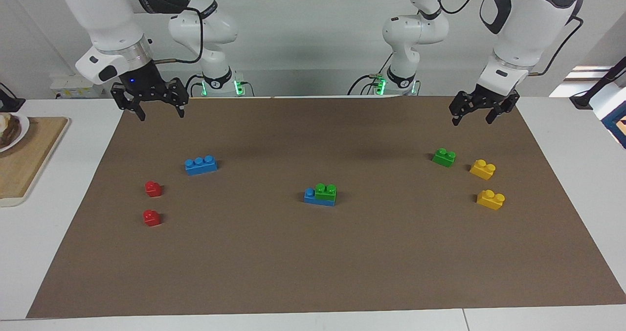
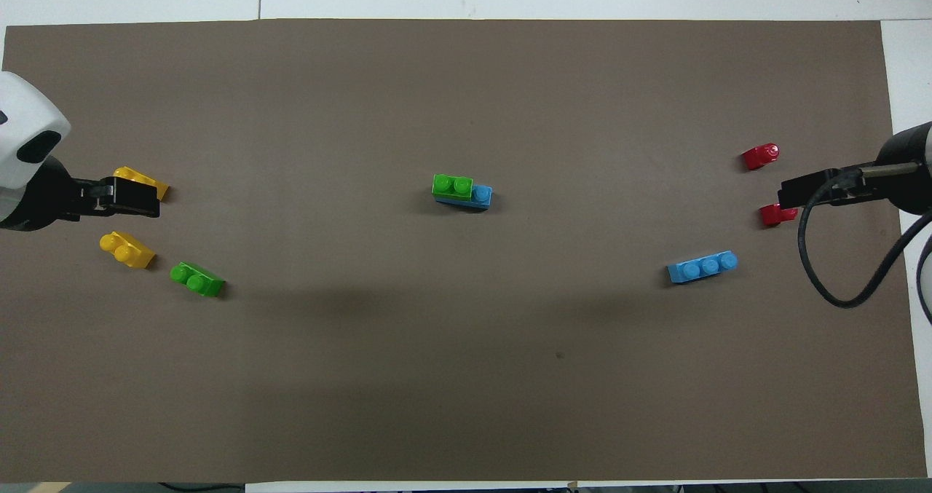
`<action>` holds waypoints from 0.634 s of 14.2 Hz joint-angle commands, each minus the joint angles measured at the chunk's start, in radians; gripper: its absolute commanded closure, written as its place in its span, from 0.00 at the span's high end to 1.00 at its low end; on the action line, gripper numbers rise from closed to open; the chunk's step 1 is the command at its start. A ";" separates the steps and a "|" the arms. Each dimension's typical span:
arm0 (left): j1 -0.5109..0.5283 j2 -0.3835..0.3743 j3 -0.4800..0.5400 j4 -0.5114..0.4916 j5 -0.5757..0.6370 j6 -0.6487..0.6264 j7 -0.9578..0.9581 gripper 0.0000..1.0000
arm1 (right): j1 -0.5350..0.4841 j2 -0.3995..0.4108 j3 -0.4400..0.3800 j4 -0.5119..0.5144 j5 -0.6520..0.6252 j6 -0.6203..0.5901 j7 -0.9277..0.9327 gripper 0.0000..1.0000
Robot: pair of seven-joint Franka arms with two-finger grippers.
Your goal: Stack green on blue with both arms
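A green brick (image 1: 325, 190) sits stacked on one end of a blue brick (image 1: 309, 195) at the middle of the mat; the pair also shows in the overhead view, green (image 2: 452, 186) on blue (image 2: 481, 196). A second green brick (image 1: 444, 157) (image 2: 196, 279) lies loose toward the left arm's end. A second blue brick (image 1: 201, 165) (image 2: 703, 267) lies loose toward the right arm's end. My left gripper (image 1: 473, 120) (image 2: 135, 198) hangs open and empty, raised at the left arm's end. My right gripper (image 1: 160, 113) (image 2: 797, 191) hangs open and empty, raised at the right arm's end.
Two yellow bricks (image 1: 482, 169) (image 1: 490, 199) lie beside the loose green one. Two red bricks (image 1: 153, 188) (image 1: 151, 217) lie farther from the robots than the loose blue one. A brown mat (image 1: 313, 272) covers the table. A wooden board (image 1: 24, 160) lies off the mat at the right arm's end.
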 commanded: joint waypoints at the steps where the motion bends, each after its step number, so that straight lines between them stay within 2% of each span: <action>1: 0.020 -0.023 -0.006 -0.008 -0.032 -0.009 0.009 1.00 | -0.020 0.008 0.011 0.015 -0.016 -0.022 -0.021 1.00; 9: 0.020 -0.023 -0.007 -0.008 -0.032 -0.007 0.009 1.00 | -0.024 0.006 0.010 0.014 -0.019 -0.029 0.038 1.00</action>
